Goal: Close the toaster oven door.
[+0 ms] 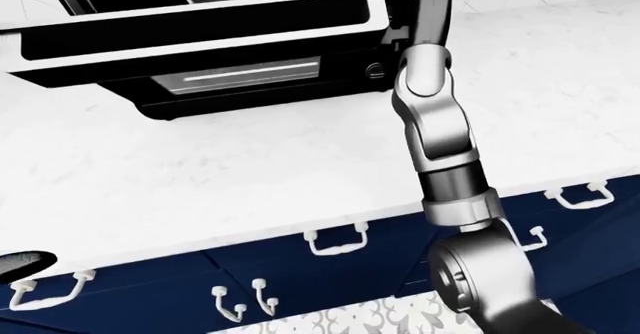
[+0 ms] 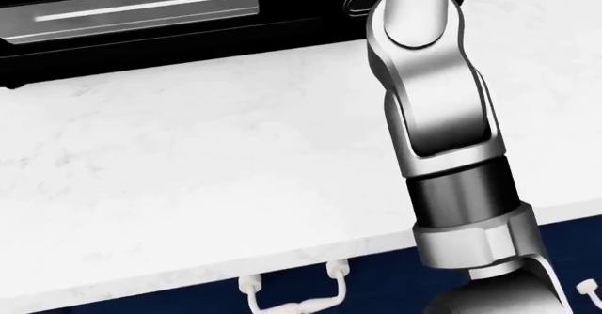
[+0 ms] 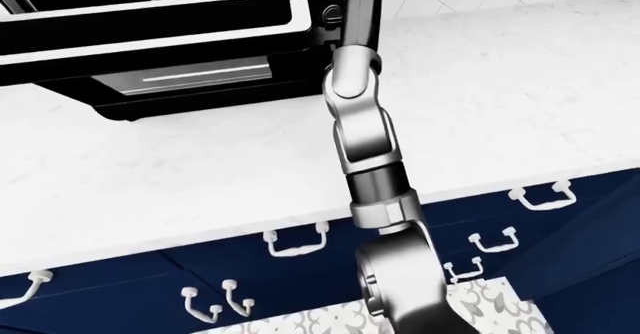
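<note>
Across counter, toaster oven door (image 1: 200, 30) half-raised.

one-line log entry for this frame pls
task: close toaster oven door | toaster oven door: part open, raised off the counter | right arm: reaching up at door's right edge | right hand: hidden | left hand: not in view
</note>
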